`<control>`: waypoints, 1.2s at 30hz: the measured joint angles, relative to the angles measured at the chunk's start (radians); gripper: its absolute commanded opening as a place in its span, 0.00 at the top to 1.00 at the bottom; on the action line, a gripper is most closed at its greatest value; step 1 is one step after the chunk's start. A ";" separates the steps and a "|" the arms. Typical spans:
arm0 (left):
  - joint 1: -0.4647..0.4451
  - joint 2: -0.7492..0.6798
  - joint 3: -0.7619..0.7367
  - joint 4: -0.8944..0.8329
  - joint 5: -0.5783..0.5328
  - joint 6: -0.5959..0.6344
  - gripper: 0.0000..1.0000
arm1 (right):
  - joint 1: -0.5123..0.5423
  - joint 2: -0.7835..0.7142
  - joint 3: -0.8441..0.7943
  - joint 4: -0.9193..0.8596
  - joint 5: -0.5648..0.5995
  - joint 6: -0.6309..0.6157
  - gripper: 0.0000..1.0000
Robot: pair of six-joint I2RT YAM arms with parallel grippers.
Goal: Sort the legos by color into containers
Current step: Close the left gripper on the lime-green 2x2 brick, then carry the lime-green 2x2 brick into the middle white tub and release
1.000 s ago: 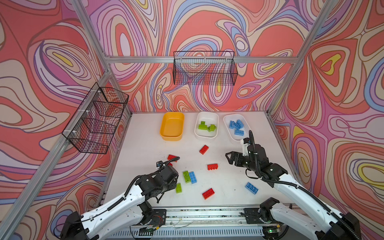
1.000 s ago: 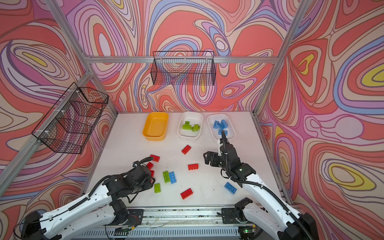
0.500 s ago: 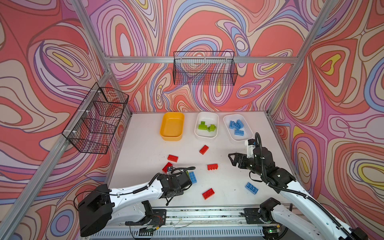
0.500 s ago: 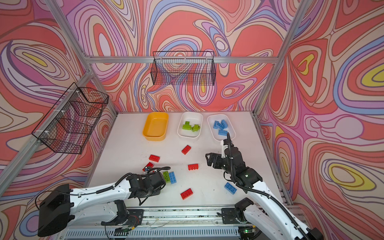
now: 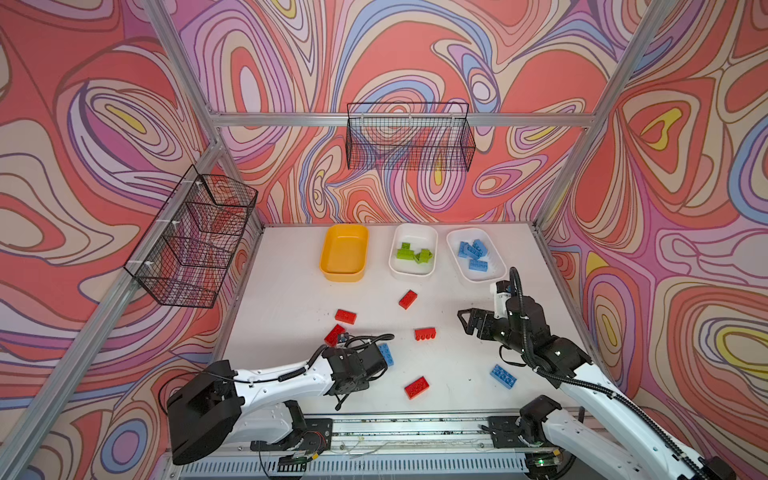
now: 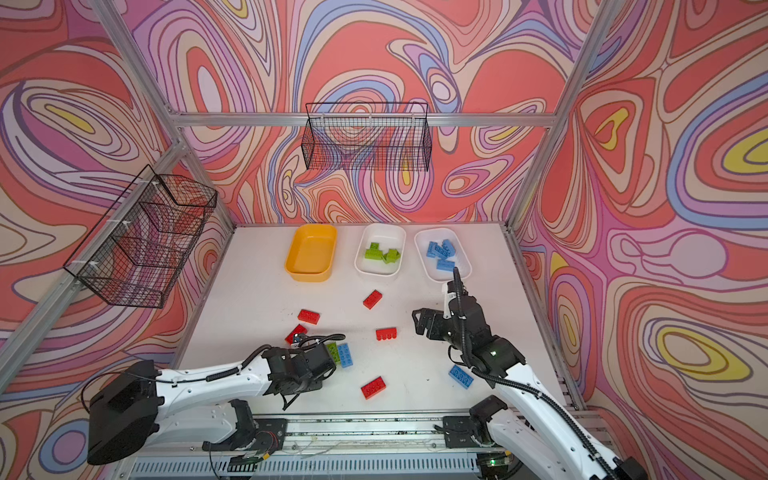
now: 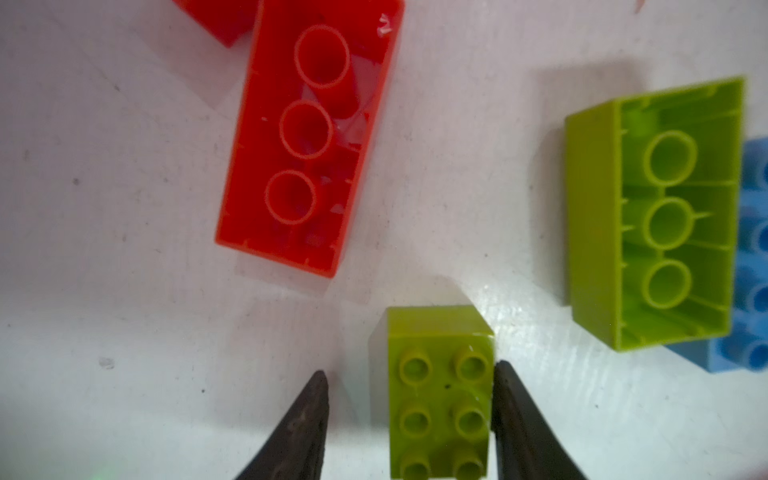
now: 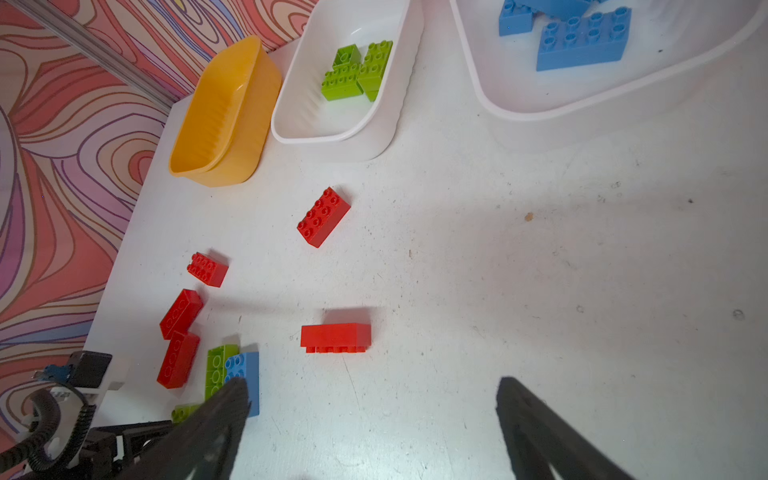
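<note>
Light, stiff, likely slick green brick (image 7: 440, 395) is straddled by the spread left gripper (image 7: 409, 370), to be pinched across its flat sides; right gripper (image 8: 371, 380) spread, empty.

**Colours Sitting Half Sorted**

The yellow-orange tub (image 5: 343, 276) is sitting beside the middle white tub (image 5: 411, 272), which is holding lime green bricks (image 5: 405, 252), and the right white tub (image 5: 478, 277), which is holding light blue bricks (image 5: 471, 251). Red bricks (image 5: 345, 316) are lying scattered in front (some upside down). A small green brick (image 7: 440, 395) is sitting studs-up near an upturned green brick (image 7: 656, 216).

left end effector (image 7: 409, 370): lowered, advanced | jaws narrowed | now straddles small green brick (image 7: 440, 395)
</note>
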 measured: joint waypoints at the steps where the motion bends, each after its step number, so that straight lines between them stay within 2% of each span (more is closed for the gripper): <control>1: 0.000 0.005 0.003 0.002 0.000 0.002 0.57 | 0.000 0.000 -0.002 0.000 0.000 0.000 0.02; 6: 0.000 0.037 0.026 0.003 0.000 0.021 0.71 | 0.000 -0.001 -0.016 -0.001 0.001 0.000 0.02; 10: 0.000 0.061 0.049 -0.002 0.000 0.038 0.78 | 0.000 -0.003 -0.018 -0.001 0.001 0.000 0.02; 25: 0.023 0.067 0.136 -0.085 -0.037 0.089 0.78 | 0.000 -0.021 -0.018 -0.005 0.005 -0.001 0.02; 31: 0.108 0.063 0.245 -0.100 -0.053 0.174 0.78 | 0.000 -0.037 -0.018 -0.010 0.008 0.000 0.02; 36: 0.193 0.141 0.436 -0.092 -0.061 0.290 0.78 | 0.000 -0.043 -0.018 -0.013 0.010 0.000 0.02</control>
